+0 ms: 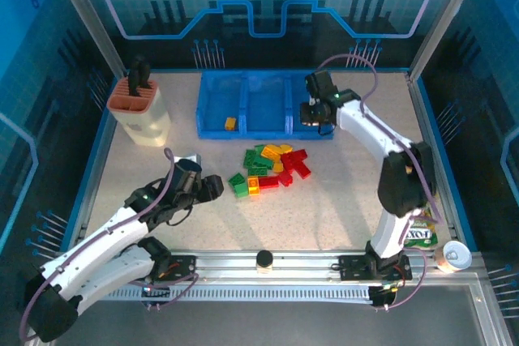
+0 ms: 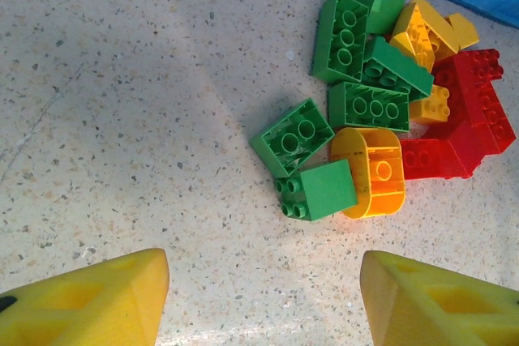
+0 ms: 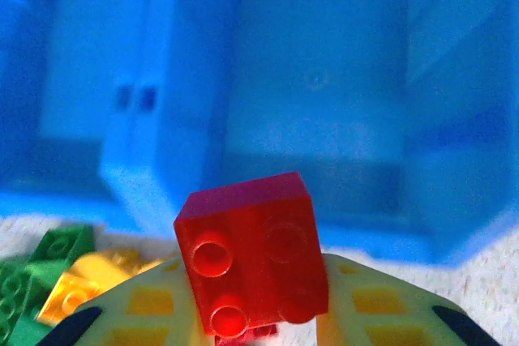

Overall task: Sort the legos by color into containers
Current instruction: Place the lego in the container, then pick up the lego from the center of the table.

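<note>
A heap of red, green and yellow legos (image 1: 272, 168) lies mid-table in front of the blue containers (image 1: 263, 103), three adjoining bins. One yellow brick (image 1: 230, 123) lies in the left bin. My right gripper (image 1: 315, 115) is by the right bin's front edge, shut on a red brick (image 3: 251, 253), with the bins (image 3: 324, 79) just ahead. My left gripper (image 1: 212, 188) hovers left of the heap, open and with nothing in it (image 2: 263, 297). Ahead of its yellow fingers (image 2: 89, 305) sit a green brick (image 2: 320, 188) and an orange rounded brick (image 2: 369, 172).
A beige holder with a terracotta top (image 1: 139, 107) stands at the back left. A snack packet (image 1: 420, 237) and a small white cup (image 1: 454, 257) sit beside the right arm's base. A black knob (image 1: 264, 259) is on the near rail.
</note>
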`<state>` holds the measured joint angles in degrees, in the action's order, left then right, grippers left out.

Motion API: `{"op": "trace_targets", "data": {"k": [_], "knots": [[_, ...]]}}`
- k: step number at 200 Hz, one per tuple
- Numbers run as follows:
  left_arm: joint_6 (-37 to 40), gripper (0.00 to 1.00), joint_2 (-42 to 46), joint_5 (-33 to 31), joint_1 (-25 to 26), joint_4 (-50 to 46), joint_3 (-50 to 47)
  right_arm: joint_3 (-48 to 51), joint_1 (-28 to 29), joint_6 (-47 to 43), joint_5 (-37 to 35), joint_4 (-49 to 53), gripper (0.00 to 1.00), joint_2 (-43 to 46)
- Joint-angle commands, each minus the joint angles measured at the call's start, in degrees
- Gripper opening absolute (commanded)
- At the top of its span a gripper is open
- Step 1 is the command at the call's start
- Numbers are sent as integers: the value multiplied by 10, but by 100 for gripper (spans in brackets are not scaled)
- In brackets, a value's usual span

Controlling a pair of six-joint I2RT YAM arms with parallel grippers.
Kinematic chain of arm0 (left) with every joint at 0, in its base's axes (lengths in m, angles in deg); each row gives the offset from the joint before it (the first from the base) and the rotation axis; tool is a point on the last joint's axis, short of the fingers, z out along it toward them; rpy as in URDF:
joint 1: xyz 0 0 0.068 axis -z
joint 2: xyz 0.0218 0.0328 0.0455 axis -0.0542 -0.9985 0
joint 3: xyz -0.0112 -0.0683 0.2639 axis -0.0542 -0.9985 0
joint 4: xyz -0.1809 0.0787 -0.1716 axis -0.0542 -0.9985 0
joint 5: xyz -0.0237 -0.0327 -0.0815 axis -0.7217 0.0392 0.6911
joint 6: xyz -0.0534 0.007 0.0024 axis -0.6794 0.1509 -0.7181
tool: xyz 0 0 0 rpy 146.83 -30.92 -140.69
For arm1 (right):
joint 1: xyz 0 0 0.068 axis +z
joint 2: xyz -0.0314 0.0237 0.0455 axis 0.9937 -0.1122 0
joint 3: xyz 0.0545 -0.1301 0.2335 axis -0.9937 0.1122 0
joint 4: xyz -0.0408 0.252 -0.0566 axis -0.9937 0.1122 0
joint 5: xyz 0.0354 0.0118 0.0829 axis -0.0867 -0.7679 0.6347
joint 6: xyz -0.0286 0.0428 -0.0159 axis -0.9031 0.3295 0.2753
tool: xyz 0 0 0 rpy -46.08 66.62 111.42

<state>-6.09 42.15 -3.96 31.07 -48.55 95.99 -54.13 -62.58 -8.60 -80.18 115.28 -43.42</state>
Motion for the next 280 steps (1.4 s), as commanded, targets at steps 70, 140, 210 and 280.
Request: {"op": "trace_targets", "data": {"k": [70,140,210,280], "knots": [[-45,65,-13,38,6,30,-38,-103,-10,-20,9,52,72,-60],[-41,67,-197,68,2,111,5,84,45,-9,21,-17,72,153],[56,67,-357,29,-21,99,124,238,49,8,43,-63,70,259],[113,68,-466,38,-28,54,208,306,34,20,56,-79,70,305]]}}
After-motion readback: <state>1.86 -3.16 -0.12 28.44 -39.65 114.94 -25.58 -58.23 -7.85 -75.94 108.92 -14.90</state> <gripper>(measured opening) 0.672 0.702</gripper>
